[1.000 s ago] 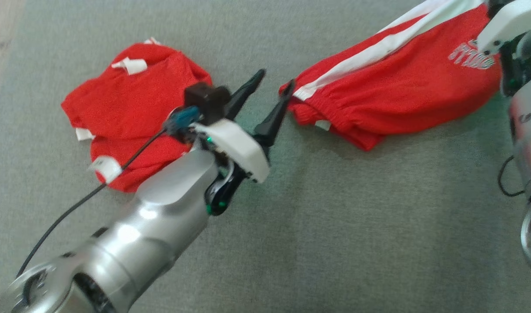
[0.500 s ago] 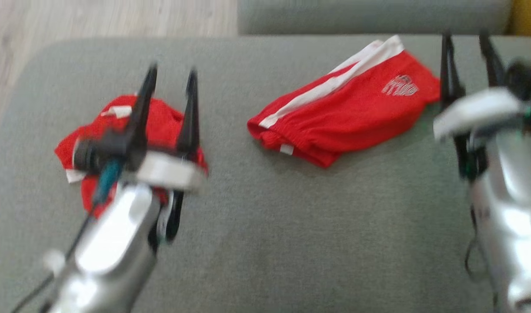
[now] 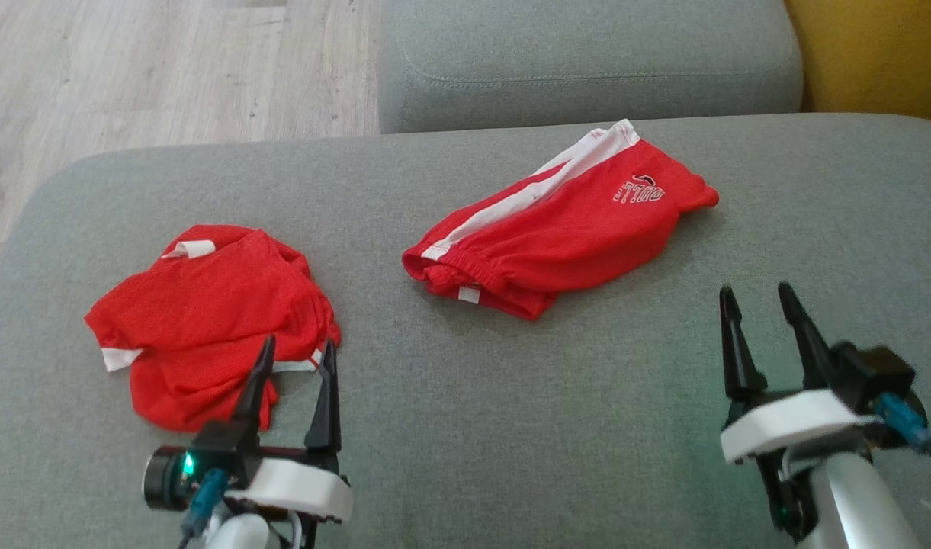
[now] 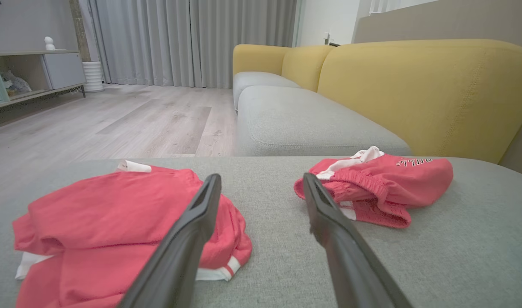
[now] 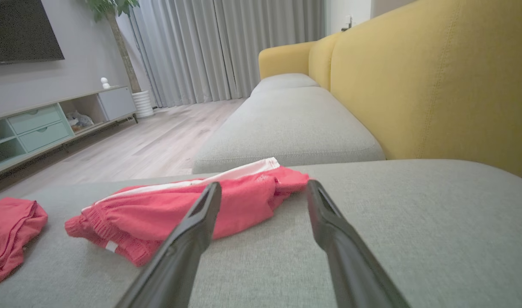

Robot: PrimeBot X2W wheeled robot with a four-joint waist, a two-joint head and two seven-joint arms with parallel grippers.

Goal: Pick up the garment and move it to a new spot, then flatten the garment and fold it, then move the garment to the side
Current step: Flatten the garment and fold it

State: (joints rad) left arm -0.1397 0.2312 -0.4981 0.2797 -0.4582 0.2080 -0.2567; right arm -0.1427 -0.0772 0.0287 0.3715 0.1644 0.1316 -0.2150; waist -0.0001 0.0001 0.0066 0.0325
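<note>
A folded red garment (image 3: 556, 229) with a white side stripe and a white logo lies flat in the middle of the grey seat cushion (image 3: 511, 427). A second red garment (image 3: 206, 313) with white trim lies crumpled at the left. My left gripper (image 3: 297, 347) hovers open at the near edge of the crumpled piece, nothing between its fingers. My right gripper (image 3: 755, 293) stands open over bare cushion, nearer than the folded piece and to its right. In the left wrist view, the left gripper (image 4: 261, 177) points between the crumpled garment (image 4: 115, 205) and the folded garment (image 4: 384, 184). In the right wrist view, the right gripper (image 5: 264, 185) faces the folded garment (image 5: 243, 201).
Another grey seat cushion (image 3: 587, 61) lies beyond this one, with the yellow backrest (image 3: 877, 53) at the far right. Wooden floor (image 3: 130, 69) borders the cushion's rounded left edge. A low cabinet (image 5: 51, 124) and curtains (image 4: 188, 38) stand across the room.
Both arms have drawn back from the two ends of the folded garment to the near side of the cushion. The head camera has also shifted. Neither garment has moved.
</note>
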